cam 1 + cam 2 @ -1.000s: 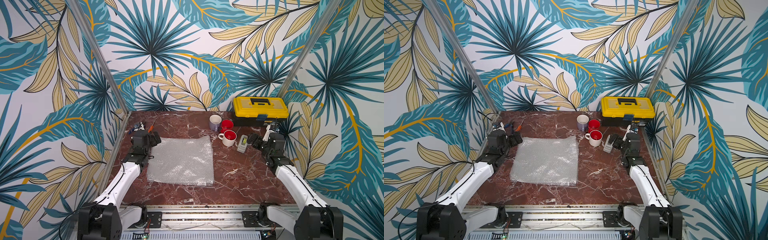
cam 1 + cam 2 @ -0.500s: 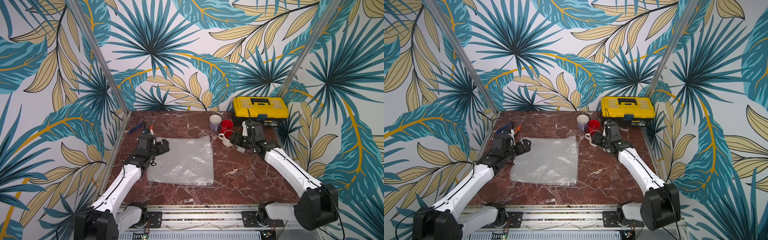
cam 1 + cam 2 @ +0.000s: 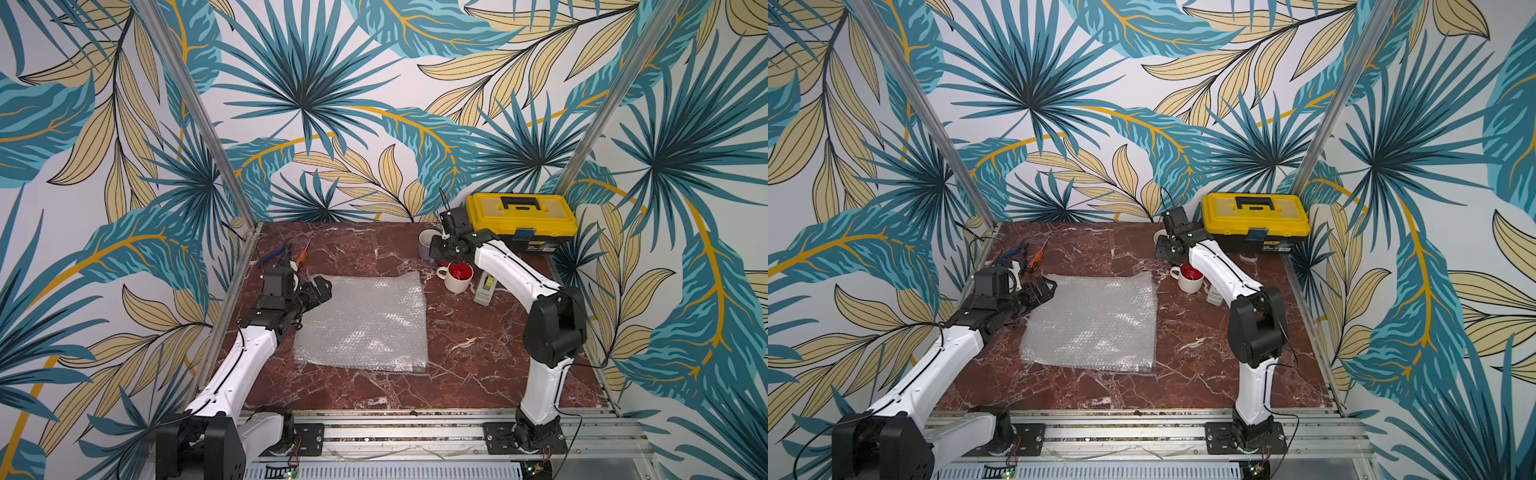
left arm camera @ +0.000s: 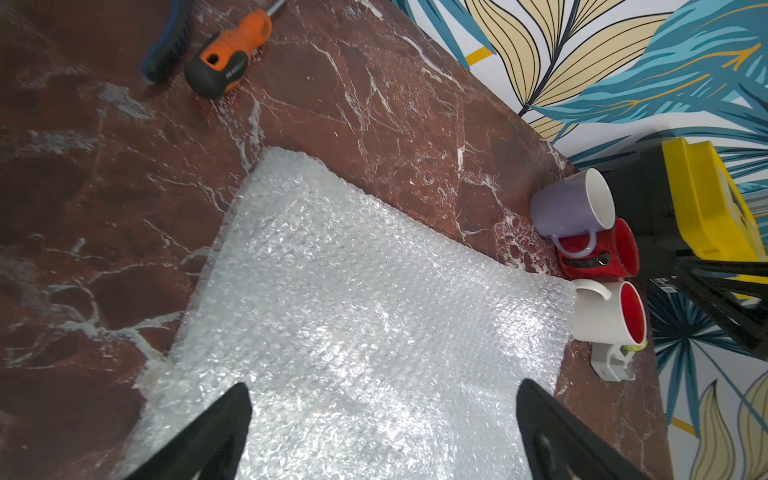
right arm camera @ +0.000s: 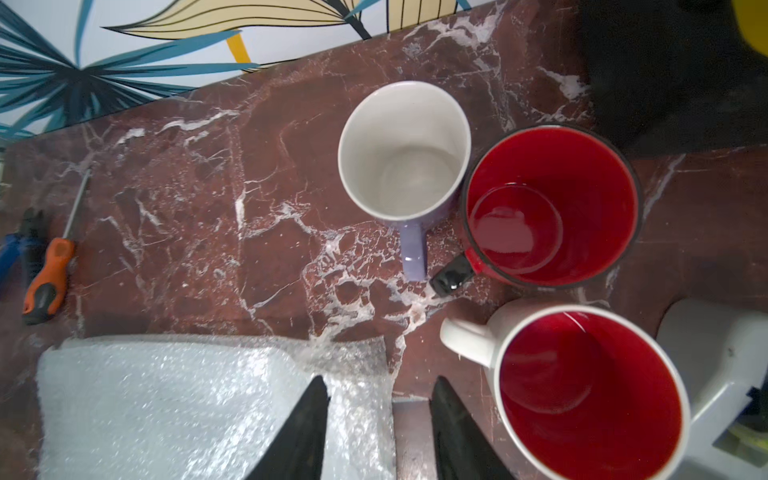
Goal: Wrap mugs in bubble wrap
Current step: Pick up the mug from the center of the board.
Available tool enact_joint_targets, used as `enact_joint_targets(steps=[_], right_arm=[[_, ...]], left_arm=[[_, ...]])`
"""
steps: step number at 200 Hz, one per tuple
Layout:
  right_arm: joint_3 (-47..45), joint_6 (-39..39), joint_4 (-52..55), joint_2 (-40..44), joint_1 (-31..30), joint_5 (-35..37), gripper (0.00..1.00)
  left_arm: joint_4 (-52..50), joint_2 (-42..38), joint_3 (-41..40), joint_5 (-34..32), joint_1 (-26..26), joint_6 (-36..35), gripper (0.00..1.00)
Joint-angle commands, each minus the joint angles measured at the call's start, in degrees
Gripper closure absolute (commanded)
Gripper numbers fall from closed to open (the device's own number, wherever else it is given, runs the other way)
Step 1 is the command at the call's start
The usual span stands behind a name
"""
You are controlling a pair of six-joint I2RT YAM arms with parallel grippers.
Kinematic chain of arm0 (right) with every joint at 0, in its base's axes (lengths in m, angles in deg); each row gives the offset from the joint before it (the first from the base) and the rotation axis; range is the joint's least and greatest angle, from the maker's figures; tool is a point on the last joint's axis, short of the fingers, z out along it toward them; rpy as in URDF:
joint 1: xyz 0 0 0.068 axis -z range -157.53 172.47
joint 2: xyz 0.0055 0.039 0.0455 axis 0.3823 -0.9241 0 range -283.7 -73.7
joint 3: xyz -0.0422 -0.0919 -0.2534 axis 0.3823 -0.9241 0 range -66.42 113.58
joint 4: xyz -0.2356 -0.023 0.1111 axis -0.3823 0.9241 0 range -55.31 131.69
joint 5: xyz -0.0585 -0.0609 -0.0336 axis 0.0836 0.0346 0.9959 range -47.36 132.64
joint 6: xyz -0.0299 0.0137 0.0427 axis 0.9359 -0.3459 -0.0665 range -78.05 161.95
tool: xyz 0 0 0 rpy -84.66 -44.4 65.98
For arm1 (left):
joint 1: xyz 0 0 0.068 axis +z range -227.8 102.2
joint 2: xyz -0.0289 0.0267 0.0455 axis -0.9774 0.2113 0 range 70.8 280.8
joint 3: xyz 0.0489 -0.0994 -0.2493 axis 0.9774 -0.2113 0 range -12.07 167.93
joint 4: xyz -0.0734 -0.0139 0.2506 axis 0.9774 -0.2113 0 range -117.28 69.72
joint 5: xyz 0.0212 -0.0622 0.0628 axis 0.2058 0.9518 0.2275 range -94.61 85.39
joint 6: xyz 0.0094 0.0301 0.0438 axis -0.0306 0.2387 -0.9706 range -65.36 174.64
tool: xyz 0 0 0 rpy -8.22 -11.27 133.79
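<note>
Mugs (image 5: 552,203) stand under the outstretched right tool (image 5: 379,381), part-open, empty; left tool (image 4: 383,384) wide open.

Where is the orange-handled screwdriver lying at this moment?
In both top views the orange-handled screwdriver lies far left on the table, beside the blue-handled pliers, just beyond the bubble wrap.

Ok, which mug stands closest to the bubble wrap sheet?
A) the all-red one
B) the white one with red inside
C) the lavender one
B: the white mug with red inside sits right at a corner of the bubble wrap, while the lavender mug and the red mug stand farther back from it.
</note>
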State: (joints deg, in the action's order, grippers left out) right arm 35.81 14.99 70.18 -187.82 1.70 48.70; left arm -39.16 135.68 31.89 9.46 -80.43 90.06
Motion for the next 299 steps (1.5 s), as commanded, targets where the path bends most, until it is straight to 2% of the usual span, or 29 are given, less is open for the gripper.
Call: enact_joint_targets(steps=[1, 52, 130, 212, 299], right_arm=[[5.2, 1.2, 6.8, -4.1, -0.1, 4.3, 0.59], [14.3, 2.6, 10.0, -12.1, 0.0, 6.0, 0.6], [27.6, 3.6, 15.9, -22.5, 0.0, 8.5, 0.61], [31.6, 2.6, 15.8, -28.0, 1.1, 6.7, 0.66], [32.8, 3.6, 15.2, -28.9, 1.6, 5.6, 0.91]], left_arm=[[2.7, 1.0, -0.3, 5.5, 1.4, 2.3, 0.0], [11.5, 3.5, -2.1, 15.3, 4.5, 5.4, 0.0], [16.4, 6.3, -2.4, 23.6, 6.5, 4.6, 0.0], [16.5, 8.3, -2.3, 25.6, 8.0, 4.5, 0.0], [16.4, 9.6, -2.3, 25.0, 8.6, 3.9, 0.0]])
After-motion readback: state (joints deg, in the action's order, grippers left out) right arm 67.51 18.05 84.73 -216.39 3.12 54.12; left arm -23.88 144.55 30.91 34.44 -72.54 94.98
